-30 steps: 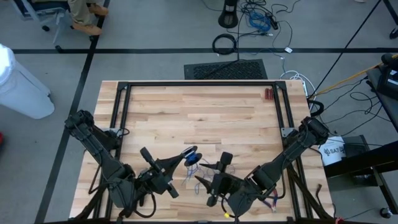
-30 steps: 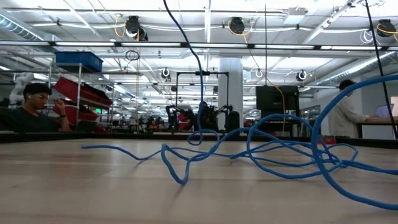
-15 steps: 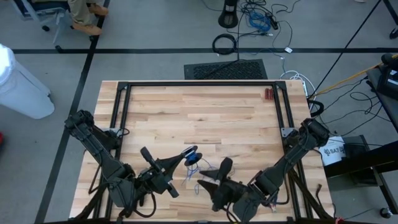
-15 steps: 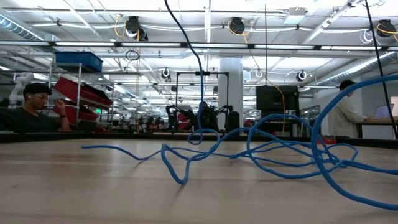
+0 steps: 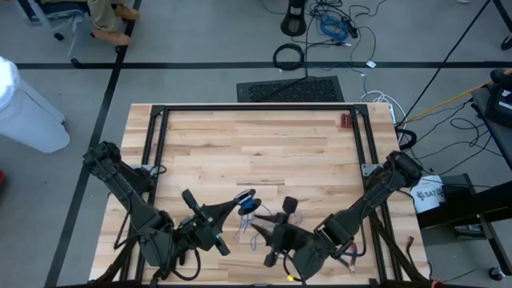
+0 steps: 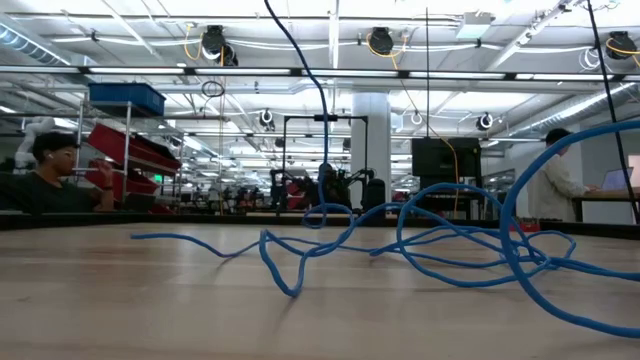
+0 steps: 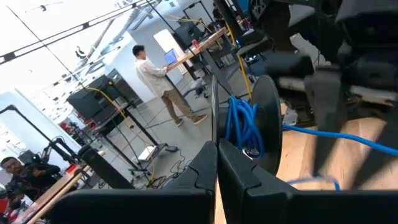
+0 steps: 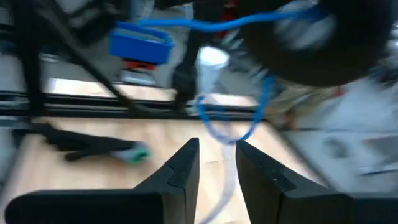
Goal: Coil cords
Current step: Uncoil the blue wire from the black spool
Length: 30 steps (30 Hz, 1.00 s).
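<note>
Bright ceiling lamps [image 6: 212,42] lit everything evenly; beneath them, the right wrist view was smeared with motion blur.

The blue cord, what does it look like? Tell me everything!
The blue cord is thin, bendy and bright blue. Most of it sprawls in loose, tangled loops on the wooden table. Some is already wound into a small bundle against a dark round disc at the shut left gripper. One strand rises up out of view.

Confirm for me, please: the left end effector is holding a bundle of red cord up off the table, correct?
Not quite: the cord is blue, not red. The left wrist view shows the bundle on a dark spool whose rim is pinched in the closed left end effector, and the high view shows it raised over the table.
</note>
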Each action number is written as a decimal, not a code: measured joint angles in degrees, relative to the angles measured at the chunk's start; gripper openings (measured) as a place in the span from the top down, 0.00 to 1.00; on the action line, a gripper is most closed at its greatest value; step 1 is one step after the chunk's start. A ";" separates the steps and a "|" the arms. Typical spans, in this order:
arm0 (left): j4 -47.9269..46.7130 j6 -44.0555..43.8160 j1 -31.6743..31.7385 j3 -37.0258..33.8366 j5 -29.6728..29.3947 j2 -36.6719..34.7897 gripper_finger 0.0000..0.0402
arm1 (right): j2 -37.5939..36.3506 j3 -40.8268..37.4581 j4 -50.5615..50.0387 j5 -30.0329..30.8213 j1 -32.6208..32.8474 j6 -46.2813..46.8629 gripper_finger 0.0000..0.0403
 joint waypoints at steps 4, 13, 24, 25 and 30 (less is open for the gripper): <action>0.01 5.71 -0.01 0.01 0.00 0.00 0.98 | 0.00 0.00 -0.03 -6.29 -1.72 4.29 0.73; 9.11 20.15 -0.04 0.01 -0.92 0.00 0.98 | -2.07 -0.07 -6.87 -7.01 -5.53 4.23 0.66; 18.22 21.59 1.32 0.07 2.27 -2.56 0.98 | -9.19 0.02 -4.41 -0.87 -0.01 1.73 0.64; 18.15 21.51 1.32 0.07 3.50 -2.53 0.98 | -9.10 0.02 -3.72 0.37 0.46 0.77 0.64; 18.03 17.06 1.22 0.07 9.22 -2.51 0.98 | -6.15 0.02 -4.03 3.45 1.16 -4.24 0.64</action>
